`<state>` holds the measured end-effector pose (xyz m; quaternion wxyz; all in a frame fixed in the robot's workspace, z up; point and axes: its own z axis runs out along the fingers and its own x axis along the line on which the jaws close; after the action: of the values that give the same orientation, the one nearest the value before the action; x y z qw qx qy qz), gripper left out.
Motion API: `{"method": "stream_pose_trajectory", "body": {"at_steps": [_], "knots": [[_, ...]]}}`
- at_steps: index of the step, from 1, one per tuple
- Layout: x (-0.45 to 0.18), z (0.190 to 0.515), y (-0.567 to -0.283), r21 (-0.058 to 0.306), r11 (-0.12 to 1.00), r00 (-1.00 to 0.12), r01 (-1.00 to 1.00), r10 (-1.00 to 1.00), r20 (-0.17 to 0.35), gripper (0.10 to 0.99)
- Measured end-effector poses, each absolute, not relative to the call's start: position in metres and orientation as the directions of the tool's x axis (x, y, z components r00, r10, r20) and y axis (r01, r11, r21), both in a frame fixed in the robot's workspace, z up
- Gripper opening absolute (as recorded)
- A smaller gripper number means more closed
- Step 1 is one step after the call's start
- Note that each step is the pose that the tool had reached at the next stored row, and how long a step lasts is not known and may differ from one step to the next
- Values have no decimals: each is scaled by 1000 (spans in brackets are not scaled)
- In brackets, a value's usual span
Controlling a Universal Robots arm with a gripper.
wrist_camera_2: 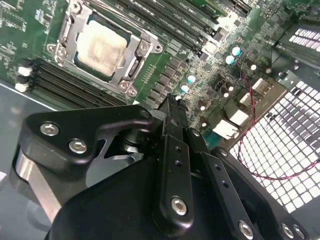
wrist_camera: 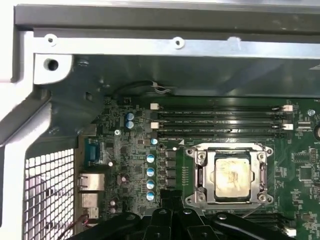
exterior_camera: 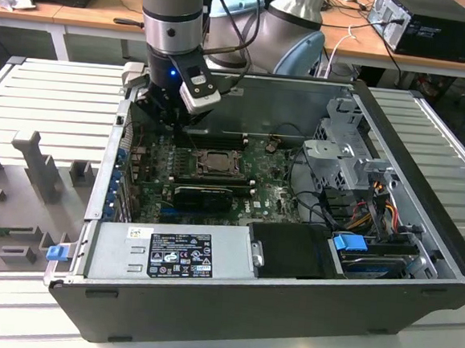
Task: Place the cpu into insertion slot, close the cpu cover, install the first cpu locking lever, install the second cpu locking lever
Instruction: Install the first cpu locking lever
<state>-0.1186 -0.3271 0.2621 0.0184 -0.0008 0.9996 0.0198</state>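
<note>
The black two-fingered pincer [wrist_camera_2: 172, 103] hangs over the green motherboard [wrist_camera_2: 165, 65] with its fingers pressed together on nothing. Ahead of its tips and apart from them, the small square dull silver-grey cpu [wrist_camera_2: 100, 46] lies flat in its socket, with the thin silvery metal cover frame [wrist_camera_2: 142, 48] closed down around its edges, in both wrist views

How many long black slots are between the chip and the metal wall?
4. The long black slots lie side by side between the cpu cover and the case wall. More past the cpu sit behind the pincer.
</note>
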Motion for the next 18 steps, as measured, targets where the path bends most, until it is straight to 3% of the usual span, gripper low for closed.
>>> {"method": "stream_pose_trajectory", "body": {"at_steps": [18], "knots": [[-124, 253, -286, 42, 999, -999, -2, -1, -37, 106]]}}
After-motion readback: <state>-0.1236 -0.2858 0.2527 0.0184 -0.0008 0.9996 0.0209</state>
